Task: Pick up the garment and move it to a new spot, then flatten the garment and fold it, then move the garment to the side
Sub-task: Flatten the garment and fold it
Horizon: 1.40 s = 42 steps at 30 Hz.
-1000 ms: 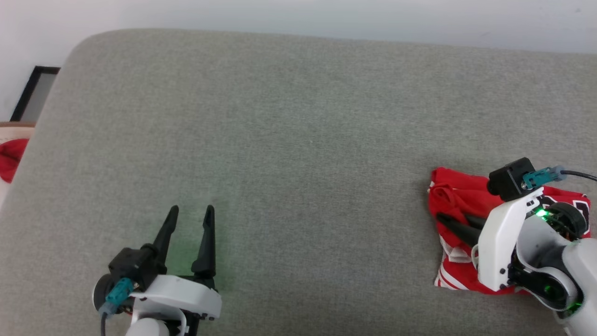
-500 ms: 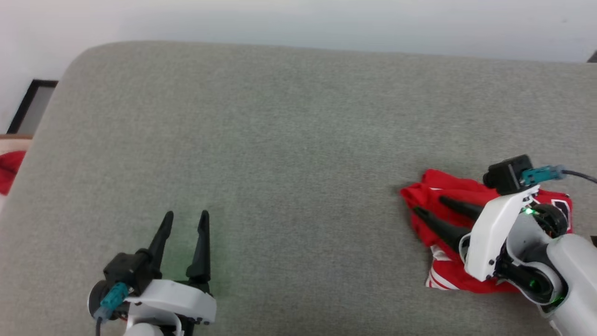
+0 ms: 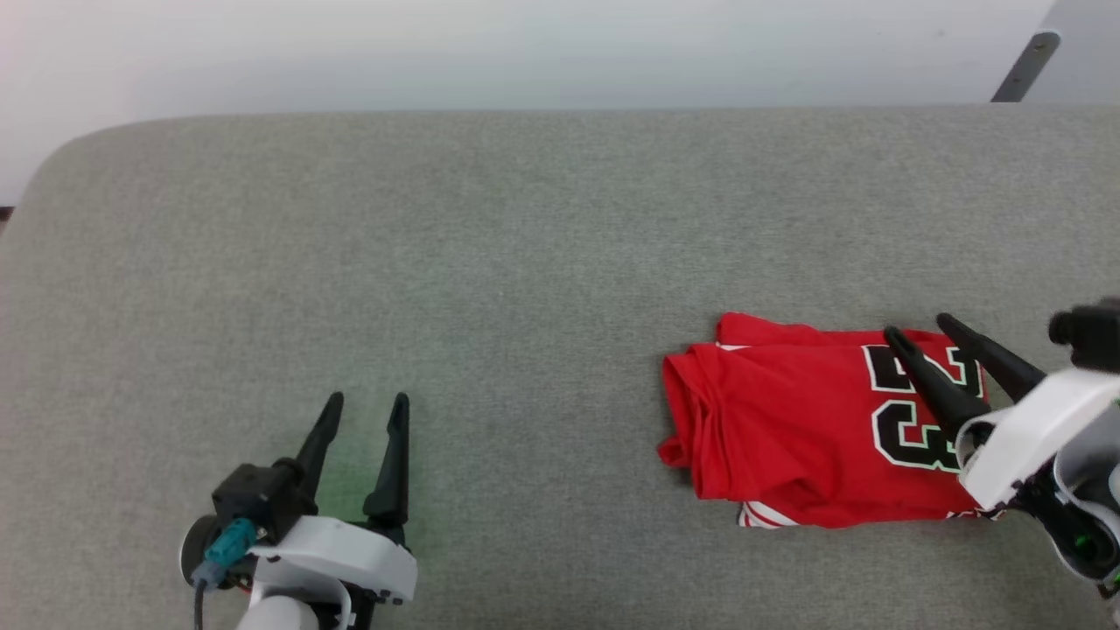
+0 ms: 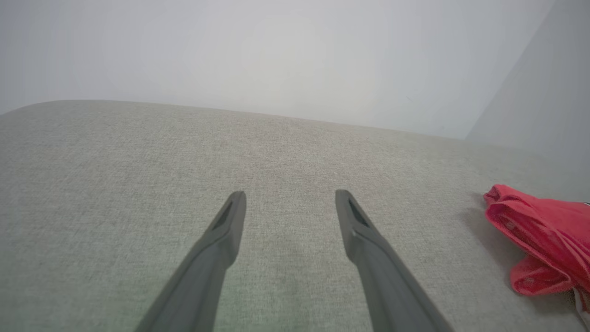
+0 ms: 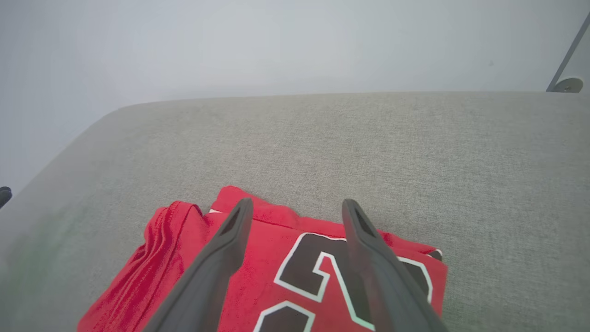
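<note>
The garment (image 3: 787, 429), a red jersey with a black, white-outlined number, lies folded on the grey cushioned surface (image 3: 490, 262) at the right. In the right wrist view the garment (image 5: 295, 258) lies under and ahead of the fingers. My right gripper (image 3: 917, 328) is open above the garment's right end, over the number, with nothing between its fingers (image 5: 216, 258). My left gripper (image 3: 366, 401) stands open over bare surface at the lower left, far from the garment. The left wrist view catches the garment's edge (image 4: 544, 235) at the far right.
The grey surface (image 4: 138, 152) has a rounded far-left corner and ends against a pale wall (image 3: 525, 52). A grey metal leg (image 3: 1019, 66) shows at the top right, beyond the far edge.
My right gripper opened and let go of the garment, then drew back to the right. The garment now lies flat with the number showing. The head camera has shifted too.
</note>
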Motion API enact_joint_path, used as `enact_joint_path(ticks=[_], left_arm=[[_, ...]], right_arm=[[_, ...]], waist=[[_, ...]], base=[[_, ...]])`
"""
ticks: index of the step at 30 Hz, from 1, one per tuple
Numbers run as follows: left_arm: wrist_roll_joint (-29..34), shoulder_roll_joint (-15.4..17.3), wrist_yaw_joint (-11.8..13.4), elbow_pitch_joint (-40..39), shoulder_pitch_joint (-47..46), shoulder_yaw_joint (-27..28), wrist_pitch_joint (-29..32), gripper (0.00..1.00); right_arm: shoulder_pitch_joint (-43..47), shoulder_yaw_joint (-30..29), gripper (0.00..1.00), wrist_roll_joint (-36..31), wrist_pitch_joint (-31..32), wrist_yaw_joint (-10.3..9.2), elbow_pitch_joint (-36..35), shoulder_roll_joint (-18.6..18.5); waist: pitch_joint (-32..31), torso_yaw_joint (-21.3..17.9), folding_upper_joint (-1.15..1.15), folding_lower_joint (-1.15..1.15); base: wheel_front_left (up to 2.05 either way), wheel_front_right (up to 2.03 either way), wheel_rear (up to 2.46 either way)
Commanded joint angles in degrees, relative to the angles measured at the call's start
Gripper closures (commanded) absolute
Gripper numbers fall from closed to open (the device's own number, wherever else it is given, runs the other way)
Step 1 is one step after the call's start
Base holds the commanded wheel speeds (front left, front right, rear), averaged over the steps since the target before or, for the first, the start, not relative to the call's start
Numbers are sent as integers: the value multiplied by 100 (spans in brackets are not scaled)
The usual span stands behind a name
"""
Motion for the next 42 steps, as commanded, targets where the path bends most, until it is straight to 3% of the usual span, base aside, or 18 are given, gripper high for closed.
enact_joint_path(ticks=[1, 5, 10, 25, 42], left_arm=[[-31, -4, -19, 31, -44, 27, 2, 0], [-45, -15, -19, 81, 18, 75, 2, 0], [-5, 1, -19, 117, 253, 139, 2, 0], [408, 54, -18, -194, 1102, 308, 2, 0], [461, 64, -17, -814, 2052, 689, 2, 0]], right_arm=[[76, 8, 0, -71, -211, 0, 96, 30], [171, -22, 0, -140, -1142, 0, 498, 170], [476, -250, 0, -250, -1578, 0, 807, 339], [1948, -1519, 0, -1111, -1634, 0, 223, 714], [3139, -2355, 0, -1707, -1464, 0, -527, 821]], waist=[[-16, -55, 0, 0], [-165, -139, 0, 0], [-516, -170, 0, 0], [-1198, -63, 0, 0], [-1500, -15, 0, 0]], base=[[0, 0, 0], [0, 0, 0], [0, 0, 0], [0, 0, 0], [0, 0, 0]])
